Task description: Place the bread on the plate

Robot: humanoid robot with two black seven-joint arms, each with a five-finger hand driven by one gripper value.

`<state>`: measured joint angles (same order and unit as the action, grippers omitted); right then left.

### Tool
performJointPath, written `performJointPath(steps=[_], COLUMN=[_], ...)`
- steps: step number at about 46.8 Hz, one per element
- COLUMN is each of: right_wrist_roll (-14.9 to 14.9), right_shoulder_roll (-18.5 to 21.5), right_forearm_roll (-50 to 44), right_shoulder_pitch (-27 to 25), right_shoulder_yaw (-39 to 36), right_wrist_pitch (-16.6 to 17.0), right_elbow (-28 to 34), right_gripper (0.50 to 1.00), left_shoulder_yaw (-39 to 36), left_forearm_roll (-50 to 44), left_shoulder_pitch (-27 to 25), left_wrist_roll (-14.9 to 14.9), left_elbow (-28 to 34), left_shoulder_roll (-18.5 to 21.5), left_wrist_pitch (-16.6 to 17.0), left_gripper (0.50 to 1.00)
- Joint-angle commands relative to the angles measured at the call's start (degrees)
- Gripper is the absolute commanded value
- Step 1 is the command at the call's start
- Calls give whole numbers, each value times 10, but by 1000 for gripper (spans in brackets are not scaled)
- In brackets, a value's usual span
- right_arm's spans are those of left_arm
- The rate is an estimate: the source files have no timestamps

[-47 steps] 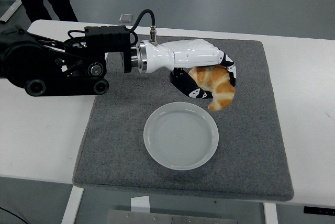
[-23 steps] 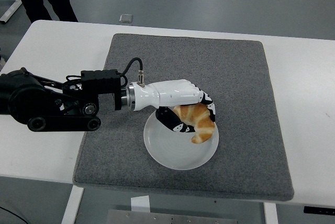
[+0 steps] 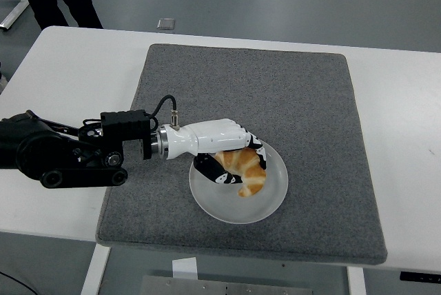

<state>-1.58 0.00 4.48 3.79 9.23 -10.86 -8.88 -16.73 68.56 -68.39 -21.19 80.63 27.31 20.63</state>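
1. Bread [image 3: 244,169], a golden croissant, is hanging just above the white plate [image 3: 272,202], or perhaps already touching it; from this high view I cannot tell which, though it is sitting well inside the rim.

2. I am holding it in my left robot hand [image 3: 224,154], the fingers curled down around its upper part while its pointed lower end is sticking out toward the near side of the plate.

3. I am reaching in from the left edge of the counter [image 3: 62,81], my black forearm lying low and nearly level over the white surface and the left border of the grey mat [image 3: 310,102], the white back of the hand facing up.

4. I am, by my reading, in the placing step: the carry looks finished and the release is not yet made.

5. The next move is calling for a small, gentle settling until the croissant is resting on the plate, then a slow spreading of the fingers, so the soft crust is not being crushed or dragged along.

6. After that I am expecting to lift clear upward and back toward the left, without nudging the plate across the mat.

7. My right arm is not showing anywhere in this view.
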Motion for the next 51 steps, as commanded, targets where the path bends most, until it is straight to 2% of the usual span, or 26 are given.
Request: performJointPath(steps=[1, 51], right_wrist_roll=[0, 0], right_shoulder_roll=[0, 0], right_forearm_roll=[0, 0], right_shoulder_pitch=[1, 1], right_shoulder_yaw=[0, 0], right_wrist_pitch=[0, 1], right_elbow=[0, 0], right_gripper=[952, 952], left_shoulder_yaw=[-1, 12], left_forearm_roll=[0, -5], left_shoulder_pitch=[7, 46], left_wrist_roll=[-2, -10], left_elbow=[-5, -33], left_shoulder_roll=[-6, -14], left_wrist_pitch=[4, 12], left_gripper=[500, 500])
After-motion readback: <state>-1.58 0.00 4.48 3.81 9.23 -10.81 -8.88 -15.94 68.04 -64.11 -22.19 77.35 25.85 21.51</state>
